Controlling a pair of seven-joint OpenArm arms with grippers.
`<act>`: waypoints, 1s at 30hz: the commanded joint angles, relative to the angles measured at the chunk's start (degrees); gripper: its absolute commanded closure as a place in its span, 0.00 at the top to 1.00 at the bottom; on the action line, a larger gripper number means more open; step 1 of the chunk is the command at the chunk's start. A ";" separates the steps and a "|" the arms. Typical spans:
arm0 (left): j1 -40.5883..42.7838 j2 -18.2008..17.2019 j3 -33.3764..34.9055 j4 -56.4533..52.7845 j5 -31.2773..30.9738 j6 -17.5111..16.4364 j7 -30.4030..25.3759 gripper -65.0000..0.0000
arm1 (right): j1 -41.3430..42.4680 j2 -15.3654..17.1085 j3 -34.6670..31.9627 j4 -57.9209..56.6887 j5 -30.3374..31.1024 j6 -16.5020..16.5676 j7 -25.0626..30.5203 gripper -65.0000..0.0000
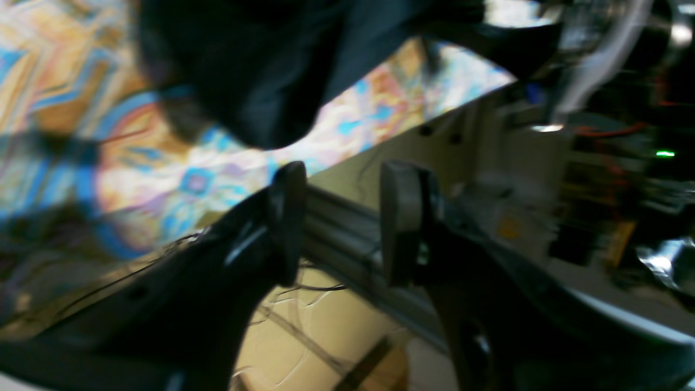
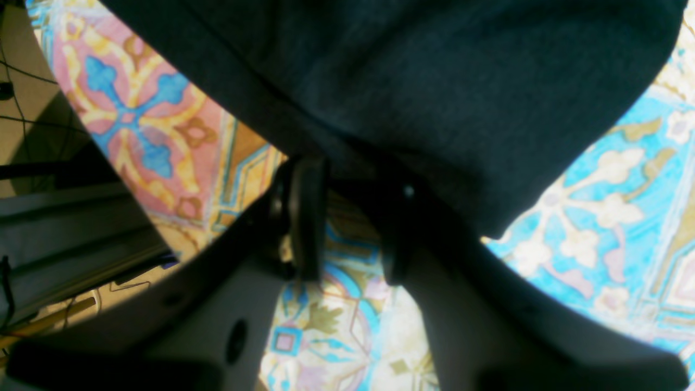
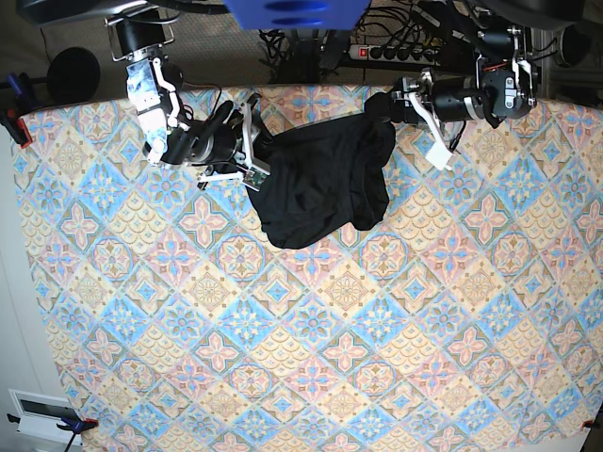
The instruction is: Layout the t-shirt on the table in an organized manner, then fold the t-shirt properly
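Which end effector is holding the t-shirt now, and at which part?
The right end effector grips the t-shirt at an edge fold; which part cannot be told. The left end effector holds nothing.

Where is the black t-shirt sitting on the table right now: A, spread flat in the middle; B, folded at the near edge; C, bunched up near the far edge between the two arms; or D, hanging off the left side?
C: in the base view the t-shirt lies crumpled near the far edge of the table, between the left gripper and right gripper.
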 commanded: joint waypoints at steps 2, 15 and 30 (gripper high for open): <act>0.56 -3.04 -0.23 1.07 -4.97 -0.40 -0.26 0.35 | 0.55 0.26 0.36 0.78 0.43 -0.07 0.35 0.25; -10.95 2.41 -10.34 -5.79 -9.98 -0.31 -3.86 0.35 | 0.72 0.08 0.62 0.96 0.43 -0.07 0.62 0.25; -25.11 13.57 -0.76 -24.42 12.26 -0.05 -4.04 0.35 | 0.72 0.00 0.62 0.96 0.43 -0.07 0.62 0.25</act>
